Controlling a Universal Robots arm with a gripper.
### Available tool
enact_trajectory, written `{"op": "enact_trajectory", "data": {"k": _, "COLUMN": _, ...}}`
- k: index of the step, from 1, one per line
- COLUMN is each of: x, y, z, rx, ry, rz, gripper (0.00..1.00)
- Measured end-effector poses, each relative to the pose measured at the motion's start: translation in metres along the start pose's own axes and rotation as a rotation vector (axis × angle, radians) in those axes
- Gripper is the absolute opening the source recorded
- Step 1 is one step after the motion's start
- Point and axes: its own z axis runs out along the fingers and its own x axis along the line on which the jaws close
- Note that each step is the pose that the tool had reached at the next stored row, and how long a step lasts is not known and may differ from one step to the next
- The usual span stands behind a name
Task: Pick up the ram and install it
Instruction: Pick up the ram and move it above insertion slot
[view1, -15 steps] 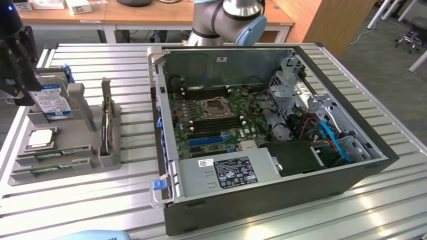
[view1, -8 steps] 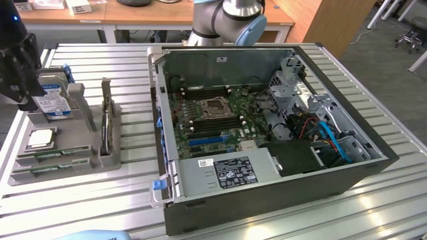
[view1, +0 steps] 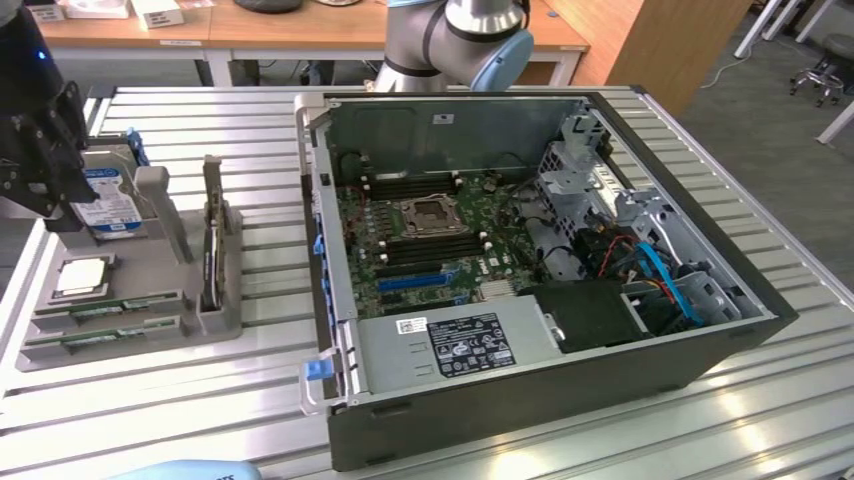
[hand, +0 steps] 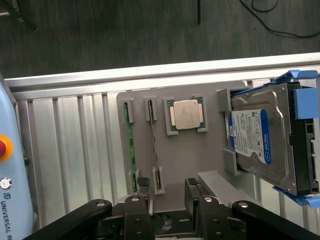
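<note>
Progress: not yet picked up. The ram, a long thin green circuit-board stick (hand: 129, 150), stands on edge in a slot of the grey plastic holder tray (hand: 196, 160).
Neighbour: a second similar stick (hand: 152, 135) sits in the slot just beside it.
Jaws: the black gripper (hand: 169, 194) hovers over the tray near the sticks' ends, with its jaws spread and nothing between them.
Left to do: grasping, carrying and seating, judging by the bare long black memory slots (view1: 414, 184) on the green motherboard (view1: 461, 268).
Edges at the tray: grey end posts cap each stick. The silver hard drive with its blue-white label (hand: 260, 140) rises nearby, beyond the square silver processor chip (hand: 185, 114).
Room at the case: the open black tower case (view1: 534, 410) on the ribbed metal tabletop (view1: 200, 400) is walled all round, with the top free.
</note>
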Motion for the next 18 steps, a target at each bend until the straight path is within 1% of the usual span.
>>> {"op": "enact_trajectory", "data": {"k": 18, "x": 0.001, "y": -0.0013, "z": 0.0288, "rx": 0.0, "ry": 0.0, "rz": 0.0, "gripper": 0.41}}
